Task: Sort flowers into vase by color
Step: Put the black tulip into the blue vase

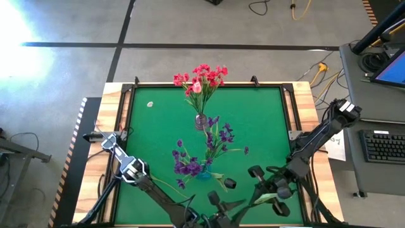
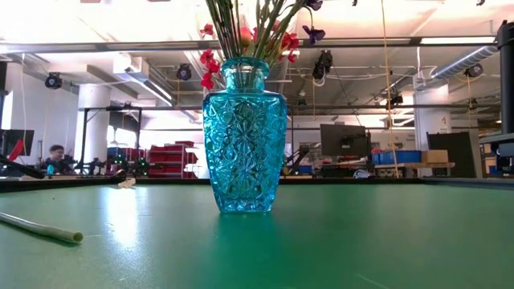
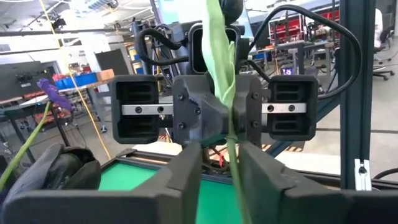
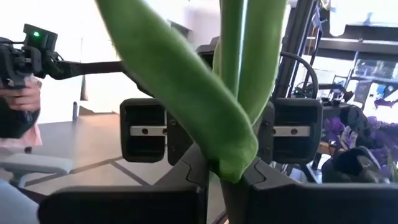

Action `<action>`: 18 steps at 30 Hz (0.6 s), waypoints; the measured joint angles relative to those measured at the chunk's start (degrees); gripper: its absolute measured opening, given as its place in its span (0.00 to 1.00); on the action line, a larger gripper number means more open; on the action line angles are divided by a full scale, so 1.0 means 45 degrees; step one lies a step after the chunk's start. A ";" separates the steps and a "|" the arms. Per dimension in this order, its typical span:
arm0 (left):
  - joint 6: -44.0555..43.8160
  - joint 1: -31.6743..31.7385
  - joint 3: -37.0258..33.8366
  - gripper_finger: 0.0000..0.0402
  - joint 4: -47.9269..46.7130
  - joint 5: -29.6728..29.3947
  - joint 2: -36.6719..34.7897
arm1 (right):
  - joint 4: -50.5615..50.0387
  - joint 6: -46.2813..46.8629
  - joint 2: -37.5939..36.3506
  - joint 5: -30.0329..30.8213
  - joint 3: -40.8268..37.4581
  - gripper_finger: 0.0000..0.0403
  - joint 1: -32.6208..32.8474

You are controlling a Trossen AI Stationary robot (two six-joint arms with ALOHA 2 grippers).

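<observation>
Green table: blue vase w/ purple flowers.

My two arms meet at the near edge of the table, wrists turned toward each other so that my left gripper and right gripper face head-on, almost touching. My right fingers are pressed fully together on a green stem, while my left fingers stand slightly parted around the same stem. Seen from above, my left arm reaches in from the left side and my right arm from the right.
</observation>
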 joint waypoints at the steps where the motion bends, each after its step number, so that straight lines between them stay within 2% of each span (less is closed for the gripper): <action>1: 0.0000 -0.0021 0.0000 0.25 -0.0009 -0.0049 -0.0027 | -0.0070 0.0139 -0.0059 -0.0001 0.0000 0.04 0.0000; 4: 0.0105 -0.0100 0.0000 0.33 -0.0015 -0.0143 -0.0128 | -0.0344 0.0732 -0.0385 -0.0001 0.0000 0.05 0.0000; 8: 0.0239 -0.0210 0.0005 0.36 -0.0295 0.0380 -0.0418 | -0.2393 0.1886 -0.1429 0.0015 0.0000 0.04 0.0000; 11: 0.0100 -0.0289 0.0005 0.34 -0.1537 0.2592 -0.0928 | -0.5199 0.2843 -0.2478 0.0341 0.0319 0.04 0.0000; 15: -0.0370 -0.0276 0.0019 0.28 -0.5217 0.7228 -0.1851 | -0.9351 0.3552 -0.3551 0.0664 0.1139 0.04 0.0000; 16: -0.0468 -0.0247 0.0019 0.27 -0.6118 0.8053 -0.2065 | -1.0165 0.3756 -0.3715 0.0664 0.1315 0.04 0.0000; 18: -0.0625 -0.0164 0.0019 0.23 -0.7816 0.8600 -0.2496 | -1.1174 0.3923 -0.3964 0.0662 0.1577 0.04 0.0000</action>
